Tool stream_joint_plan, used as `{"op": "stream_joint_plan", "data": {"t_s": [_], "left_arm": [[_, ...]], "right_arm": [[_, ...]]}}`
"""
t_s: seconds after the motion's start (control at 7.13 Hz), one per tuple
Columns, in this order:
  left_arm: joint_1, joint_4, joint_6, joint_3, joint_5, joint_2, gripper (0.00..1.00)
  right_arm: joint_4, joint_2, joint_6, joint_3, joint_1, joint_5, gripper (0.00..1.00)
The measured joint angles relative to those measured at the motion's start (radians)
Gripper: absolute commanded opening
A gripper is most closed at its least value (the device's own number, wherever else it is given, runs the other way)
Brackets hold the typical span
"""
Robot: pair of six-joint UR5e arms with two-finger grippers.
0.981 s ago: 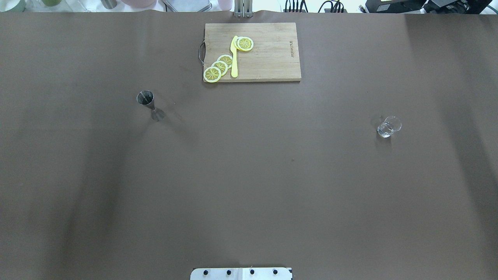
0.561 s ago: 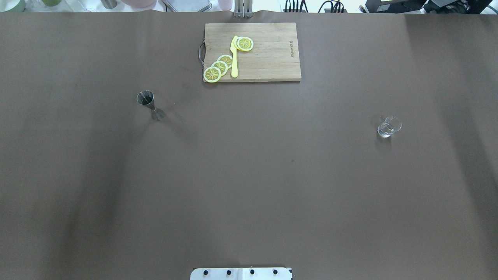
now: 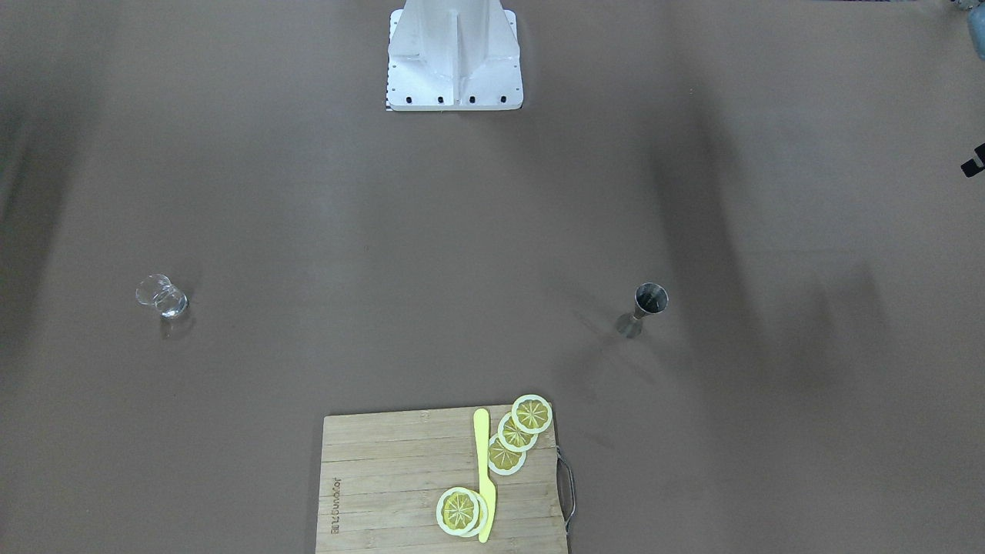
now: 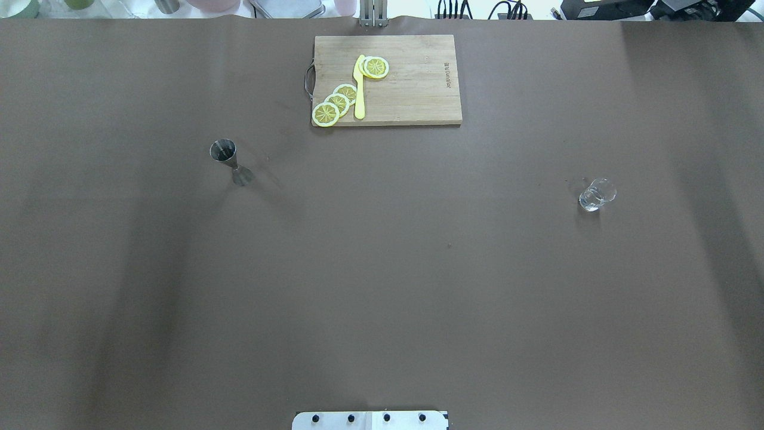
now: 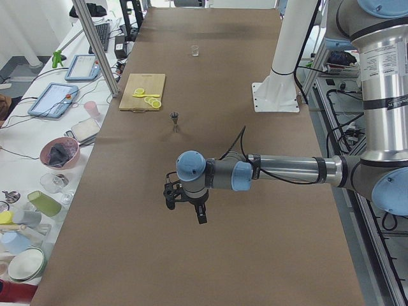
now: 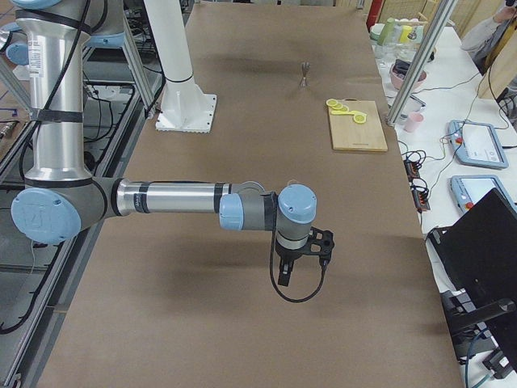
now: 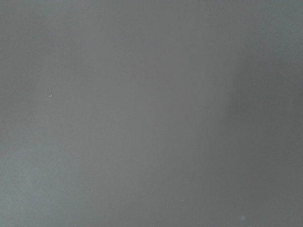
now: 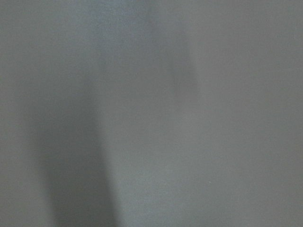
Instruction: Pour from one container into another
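Jigger (image 3: 645,306): small, grey metal, standing up on the brown surface (image 3: 385,231).
Glass (image 3: 162,296): clear, well apart from the jigger.
Board (image 3: 385,477): wooden, holding lemon slices (image 3: 532,413) and a yellow knife (image 3: 482,462).
Robot base (image 3: 454,54): white.

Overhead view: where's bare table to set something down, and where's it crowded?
Bare: the wide stretch between jigger and glass, and everything from those two down to the robot base. Crowded only at the far edge: cutting board with lemon slices and knife.

Wooden cutting board (image 4: 412,83) — lemon slices (image 4: 337,103) and yellow knife (image 4: 359,104) on it.
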Motion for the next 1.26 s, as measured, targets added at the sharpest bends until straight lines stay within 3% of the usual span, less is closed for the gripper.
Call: {"op": "stream_joint_plan", "data": {"t_s": [1.26], "left_arm": [[0.0,0.0,0.003,-0.006,-0.035,0.0,0.99]], "right_arm": [[0.0,0.0,-0.001,0.001,0.0,0.0,1.0]]}}
